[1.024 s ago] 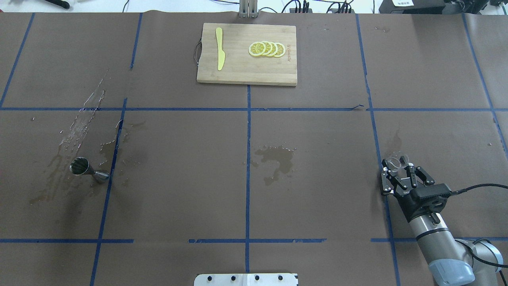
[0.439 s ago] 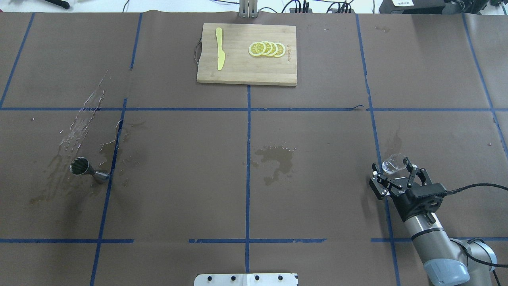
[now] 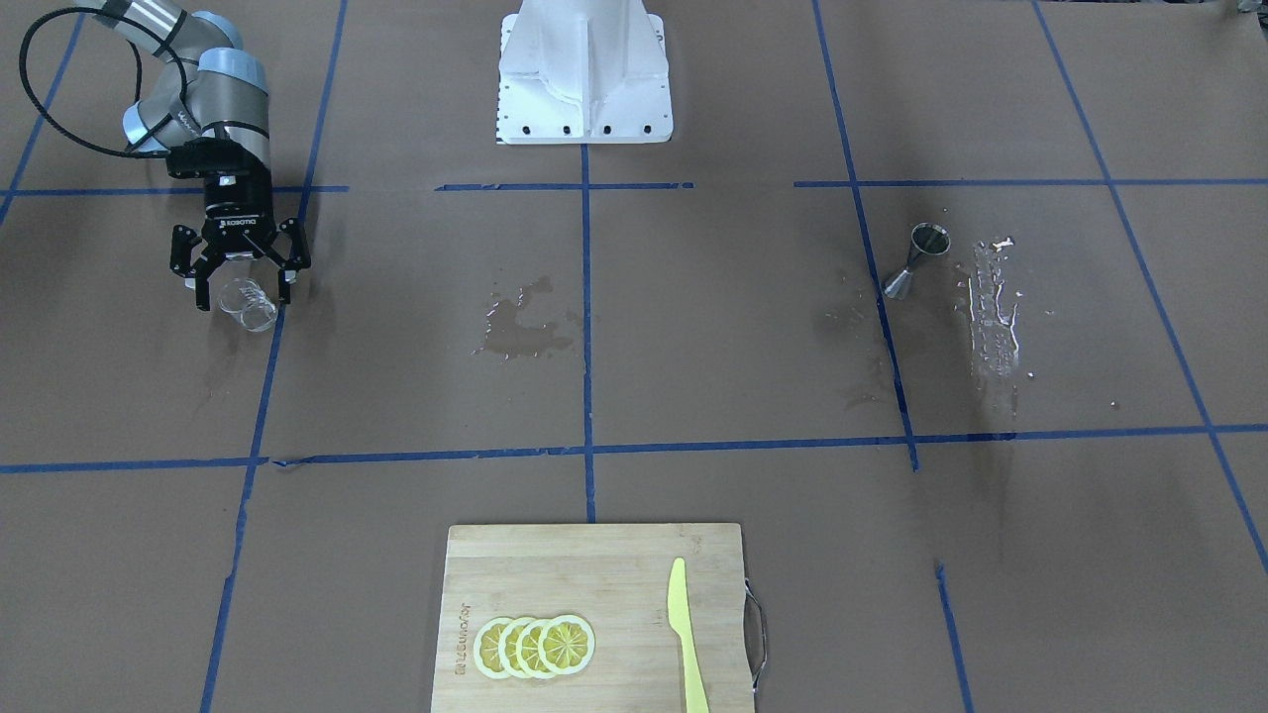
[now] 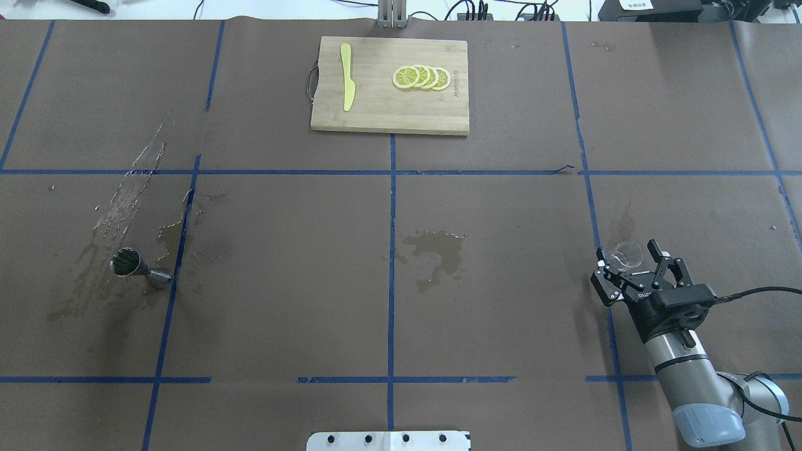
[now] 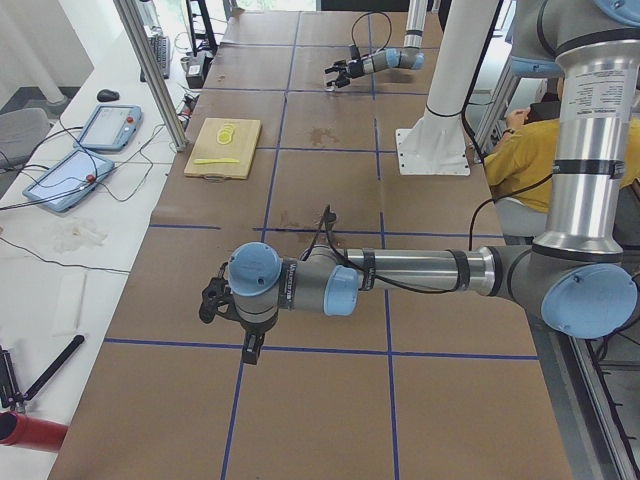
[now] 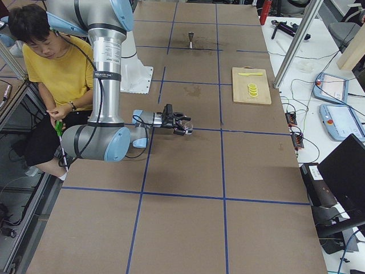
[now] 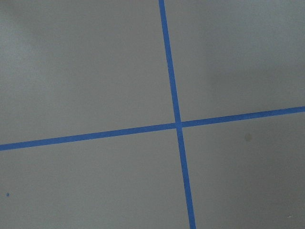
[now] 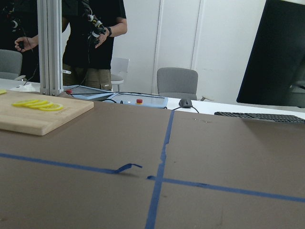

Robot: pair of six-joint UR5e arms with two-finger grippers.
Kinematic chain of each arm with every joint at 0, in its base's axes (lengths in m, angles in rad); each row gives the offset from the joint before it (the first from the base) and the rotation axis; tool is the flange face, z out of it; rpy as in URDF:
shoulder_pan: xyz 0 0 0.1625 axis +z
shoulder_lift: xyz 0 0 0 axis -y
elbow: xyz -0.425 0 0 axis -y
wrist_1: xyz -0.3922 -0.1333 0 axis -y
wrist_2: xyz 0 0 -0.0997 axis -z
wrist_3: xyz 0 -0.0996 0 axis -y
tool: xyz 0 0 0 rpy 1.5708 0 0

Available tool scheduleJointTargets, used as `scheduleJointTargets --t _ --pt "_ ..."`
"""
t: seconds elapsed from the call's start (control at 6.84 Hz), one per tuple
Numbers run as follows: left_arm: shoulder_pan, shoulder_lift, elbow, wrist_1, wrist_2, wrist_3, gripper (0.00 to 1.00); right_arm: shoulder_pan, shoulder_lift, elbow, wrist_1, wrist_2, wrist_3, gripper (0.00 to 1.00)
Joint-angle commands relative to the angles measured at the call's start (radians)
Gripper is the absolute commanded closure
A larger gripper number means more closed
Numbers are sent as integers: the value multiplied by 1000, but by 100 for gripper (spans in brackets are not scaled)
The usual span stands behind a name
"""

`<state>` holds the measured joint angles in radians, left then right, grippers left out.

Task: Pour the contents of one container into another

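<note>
The right gripper (image 4: 625,249) has its fingers spread wide on either side of the glass cup (image 4: 623,256), low over the surface (image 4: 501,282) on the robot's right. The jigger (image 4: 139,268) stands well apart on the robot's left, among wet stains (image 4: 168,235). The left gripper (image 5: 208,303) is spread wide.

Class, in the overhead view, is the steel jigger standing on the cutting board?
No, the steel jigger stands on the brown table paper, far from the cutting board with the lemon slices and knife.
</note>
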<state>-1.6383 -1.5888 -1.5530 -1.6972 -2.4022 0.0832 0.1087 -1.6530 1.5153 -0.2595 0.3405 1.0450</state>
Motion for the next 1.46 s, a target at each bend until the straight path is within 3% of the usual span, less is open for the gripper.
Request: scheduleJointTargets --t 0.0,0.29,0.44,0.58,0.73,1.02,1.17,1.32 --pt "0 0 -1 1 -2 0 0 44 9 35 0 -51 -93 0" --pt "0 0 1 -1 -2 1 0 81 10 130 -6 -10 -175 0" --pt "0 0 1 -1 -2 0 0 139 7 132 -7 131 -177 0" --pt "0 0 1 -1 -2 0 0 251 4 134 -30 316 -177 0" --pt "0 -2 1 -1 -2 0 0 408 7 175 -135 547 -177 0" --pt "0 -2 2 -2 -2 0 0 716 42 209 -402 1042 -207 0" --pt "0 -2 2 -2 -2 1 0 893 85 203 -543 1315 -314 0" --pt "2 -2 2 -2 -2 0 0 1042 110 191 -705 1533 -426 0"
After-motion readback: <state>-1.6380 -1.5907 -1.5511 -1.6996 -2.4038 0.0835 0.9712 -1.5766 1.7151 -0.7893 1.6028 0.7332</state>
